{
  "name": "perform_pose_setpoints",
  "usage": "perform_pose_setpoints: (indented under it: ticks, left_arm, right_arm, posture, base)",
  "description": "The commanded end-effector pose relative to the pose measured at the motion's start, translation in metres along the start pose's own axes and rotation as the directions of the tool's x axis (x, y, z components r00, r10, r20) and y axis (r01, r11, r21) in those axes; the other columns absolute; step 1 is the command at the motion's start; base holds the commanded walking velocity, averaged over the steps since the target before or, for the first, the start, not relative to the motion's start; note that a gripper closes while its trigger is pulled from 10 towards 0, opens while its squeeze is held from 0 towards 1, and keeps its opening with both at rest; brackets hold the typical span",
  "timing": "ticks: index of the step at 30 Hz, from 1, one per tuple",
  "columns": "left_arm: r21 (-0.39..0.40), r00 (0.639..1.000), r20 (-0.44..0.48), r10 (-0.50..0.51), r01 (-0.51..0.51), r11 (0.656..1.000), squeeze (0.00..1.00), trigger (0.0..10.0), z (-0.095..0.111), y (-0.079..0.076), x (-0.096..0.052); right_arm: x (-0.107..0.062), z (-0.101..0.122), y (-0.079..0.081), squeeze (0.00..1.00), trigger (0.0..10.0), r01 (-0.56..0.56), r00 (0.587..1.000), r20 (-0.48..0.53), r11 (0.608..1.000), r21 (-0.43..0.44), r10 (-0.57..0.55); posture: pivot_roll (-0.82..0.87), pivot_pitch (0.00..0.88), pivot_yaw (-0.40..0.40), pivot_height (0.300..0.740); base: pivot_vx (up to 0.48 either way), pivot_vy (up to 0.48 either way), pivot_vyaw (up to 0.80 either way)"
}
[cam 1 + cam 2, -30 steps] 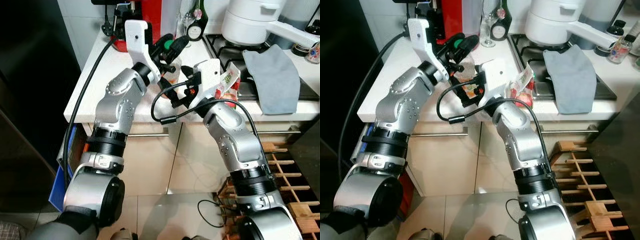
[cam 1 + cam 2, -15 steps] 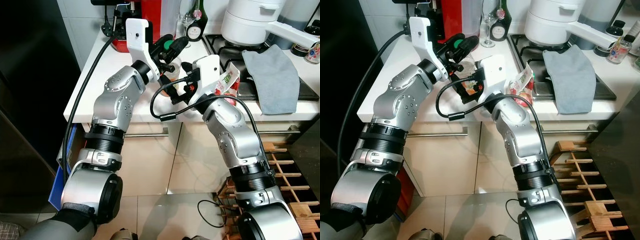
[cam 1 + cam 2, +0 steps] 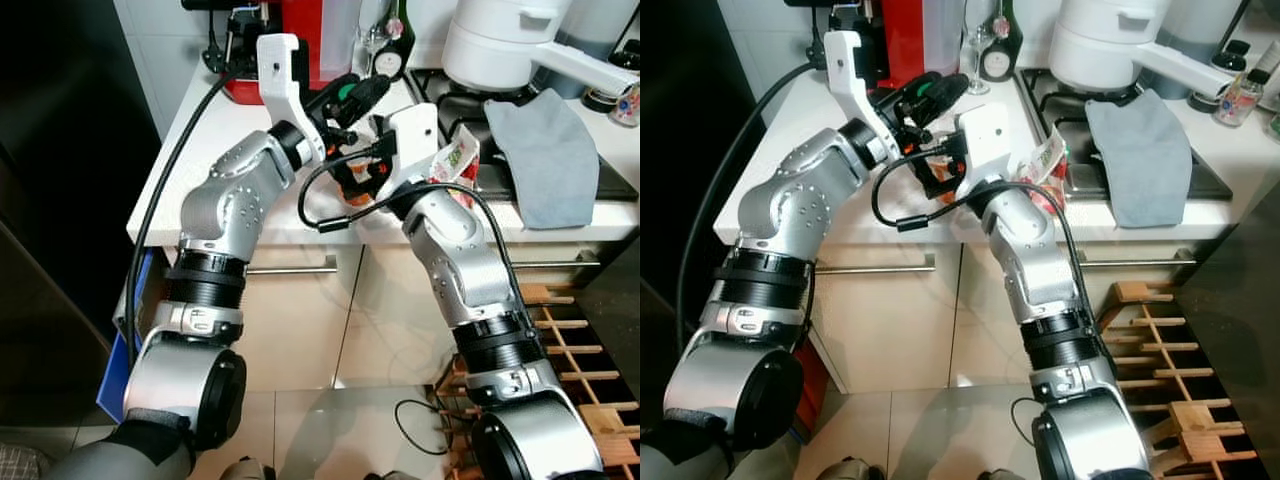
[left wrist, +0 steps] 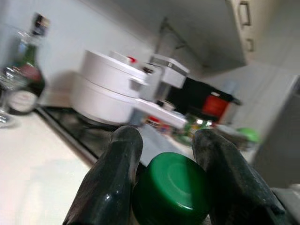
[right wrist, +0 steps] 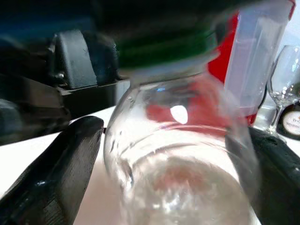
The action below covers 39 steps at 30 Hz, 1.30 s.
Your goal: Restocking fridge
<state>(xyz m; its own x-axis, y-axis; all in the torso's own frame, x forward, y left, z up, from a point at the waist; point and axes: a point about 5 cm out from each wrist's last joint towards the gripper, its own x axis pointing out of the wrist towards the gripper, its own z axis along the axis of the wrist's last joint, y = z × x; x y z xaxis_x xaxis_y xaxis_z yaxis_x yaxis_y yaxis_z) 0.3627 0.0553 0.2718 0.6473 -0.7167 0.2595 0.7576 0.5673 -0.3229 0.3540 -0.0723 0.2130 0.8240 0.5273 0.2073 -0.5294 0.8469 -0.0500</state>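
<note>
A clear glass bottle (image 5: 180, 178) with a green cap (image 4: 171, 187) is held between both arms above the front of the white counter (image 3: 215, 160). My left gripper (image 4: 168, 136) is shut on the green cap (image 3: 347, 93), one black finger on each side. My right gripper (image 3: 355, 172) comes from the other side, and its fingers (image 5: 61, 168) flank the bottle's body. Part of the bottle (image 3: 940, 172), with something orange-red behind the glass, shows between the two wrists; cables and the wrists hide the rest.
On the hob behind stand a white lidded pot (image 3: 500, 45) and a grey cloth (image 3: 550, 150). A red appliance (image 3: 300, 35), a wine glass (image 3: 975, 50) and a dark bottle (image 3: 1000, 45) line the back. A printed packet (image 3: 455, 165) lies by my right wrist. A wooden rack (image 3: 580, 340) stands on the floor at right.
Both arms have shifted a little further over the counter, taking the bottle with them. The left gripper stays on the cap.
</note>
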Motion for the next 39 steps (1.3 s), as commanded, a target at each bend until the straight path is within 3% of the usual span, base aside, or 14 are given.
perform_pose_setpoints:
  ticks: [1, 4, 5, 12, 19, 21, 22, 23, 25, 26, 29, 34, 37, 39]
  left_arm:
    - [-0.021, 0.994, 0.002, -0.106, 0.106, 0.994, 0.0, 0.0, 0.005, -0.017, 0.002]
    - [-0.037, 0.991, -0.015, -0.131, 0.13, 0.991, 0.0, 0.0, 0.002, -0.021, 0.002]
    - [-0.039, 0.99, -0.022, -0.136, 0.135, 0.99, 0.0, 0.0, 0.001, -0.022, 0.002]
    - [-0.043, 0.988, -0.039, -0.153, 0.151, 0.988, 0.0, 0.0, -0.002, -0.027, 0.0]
    - [0.049, 0.993, -0.067, -0.101, 0.104, 0.993, 0.0, 0.0, -0.004, -0.021, -0.002]
    - [0.118, 0.997, -0.054, -0.064, 0.07, 0.991, 0.0, 0.0, -0.002, -0.018, -0.001]
    - [0.16, 0.999, -0.043, -0.028, 0.035, 0.987, 0.0, 1.3, 0.0, -0.015, 0.0]
    - [0.194, 0.999, -0.041, -0.002, 0.01, 0.981, 0.0, 9.7, 0.002, -0.013, 0.0]
    - [0.216, 0.999, -0.03, 0.027, -0.02, 0.976, 0.0, 10.0, 0.003, -0.01, 0.0]
    - [0.258, 0.999, 0.009, 0.046, -0.047, 0.965, 1.0, 10.0, 0.01, -0.008, 0.0]
    - [0.329, 0.995, 0.083, 0.064, -0.088, 0.94, 1.0, 10.0, 0.024, -0.007, -0.002]
    - [0.384, 0.975, 0.189, 0.119, -0.185, 0.905, 1.0, 10.0, 0.052, 0.003, -0.009]
    - [0.437, 0.943, 0.288, 0.168, -0.285, 0.853, 1.0, 10.0, 0.084, 0.015, -0.024]
    - [0.445, 0.925, 0.323, 0.202, -0.337, 0.83, 1.0, 10.0, 0.093, 0.023, -0.035]
  right_arm:
    - [0.005, 0.004, 0.002, 0.0, 10.0, -0.005, 1.0, 0.014, 1.0, -0.014, 0.005]
    - [0.006, 0.003, 0.002, 0.0, 10.0, -0.003, 1.0, 0.016, 1.0, -0.011, 0.003]
    - [0.006, 0.003, 0.002, 0.0, 0.0, -0.003, 1.0, 0.02, 1.0, -0.007, 0.003]
    - [0.007, 0.001, 0.0, 0.0, 0.0, 0.008, 1.0, 0.017, 1.0, 0.014, -0.008]
    - [0.005, -0.004, -0.004, 0.0, 0.0, 0.034, 0.999, 0.01, 0.999, 0.032, -0.034]
    - [0.005, -0.004, -0.004, 0.0, 0.0, 0.037, 0.999, 0.011, 0.999, 0.034, -0.037]
    - [0.005, -0.004, -0.004, 0.0, 0.0, 0.038, 0.999, 0.011, 0.999, 0.035, -0.038]
    - [0.005, -0.005, -0.004, 0.0, 0.0, 0.038, 0.999, 0.011, 0.999, 0.036, -0.039]
    - [0.005, -0.005, -0.004, 0.0, 0.0, 0.039, 0.999, 0.011, 0.999, 0.036, -0.04]
    - [0.004, -0.006, -0.004, 0.0, 0.0, 0.04, 0.999, 0.011, 0.999, 0.036, -0.041]
    - [0.004, -0.007, -0.004, 0.0, 0.0, 0.044, 0.999, 0.008, 0.998, 0.037, -0.044]
    - [0.004, -0.009, -0.005, 0.0, 0.0, 0.053, 0.999, 0.004, 0.998, 0.036, -0.054]
    - [0.002, -0.009, -0.009, 0.0, 0.0, 0.078, 0.997, 0.007, 0.996, 0.031, -0.079]
    - [0.001, -0.007, -0.014, 0.0, 0.0, 0.104, 0.994, 0.017, 0.994, 0.026, -0.104]
  posture:
    - [-0.05, 0.0, -0.02, 0.74]
    - [-0.05, 0.0, -0.019, 0.74]
    - [-0.05, 0.0, -0.019, 0.74]
    - [-0.05, 0.0, -0.02, 0.74]
    - [-0.05, 0.0, -0.018, 0.74]
    - [-0.05, 0.0, -0.016, 0.74]
    - [-0.05, 0.0, -0.016, 0.74]
    - [-0.05, 0.0, -0.017, 0.74]
    - [-0.05, 0.0, -0.017, 0.74]
    - [-0.05, 0.0, -0.015, 0.74]
    - [-0.05, 0.0, -0.015, 0.74]
    - [-0.05, 0.0, -0.013, 0.74]
    - [-0.05, 0.0, -0.009, 0.74]
    - [-0.05, 0.0, -0.005, 0.74]
  base:
    - [0.0, 0.0, 0.0]
    - [0.0, 0.0, 0.0]
    - [0.0, 0.0, 0.0]
    - [0.0, 0.0, 0.0]
    - [0.0, 0.0, 0.0]
    - [0.0, 0.0, 0.0]
    - [0.0, 0.0, 0.0]
    - [0.0, 0.0, 0.0]
    - [0.0, 0.0, 0.0]
    - [0.0, 0.0, 0.0]
    - [0.0, 0.0, 0.0]
    - [0.0, 0.0, 0.0]
    - [0.0, 0.0, 0.0]
    - [0.0, 0.0, 0.0]
